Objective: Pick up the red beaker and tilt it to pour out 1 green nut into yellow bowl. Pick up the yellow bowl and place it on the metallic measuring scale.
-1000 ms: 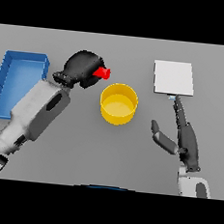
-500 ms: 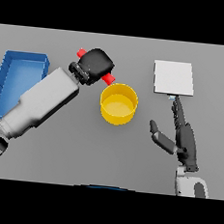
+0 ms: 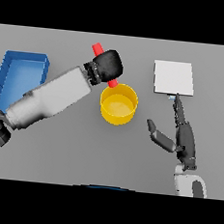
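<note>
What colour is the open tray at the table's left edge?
Blue; the rectangular blue tray shows only in the head view, beside the left arm.

Single head view, looking steeply down on the grey table (image 3: 71, 153).

There is only one camera, so no part of the scene is shared between views. It looks from above the near edge toward the far side, high enough to take in the whole working area: the blue tray (image 3: 21, 66) at the left edge of the frame, the yellow bowl (image 3: 118, 105) near the centre, the metallic measuring scale (image 3: 173, 77) at upper right. The left hand (image 3: 108, 65) comes in from lower left, the right hand (image 3: 182, 137) from the lower right edge.
</note>
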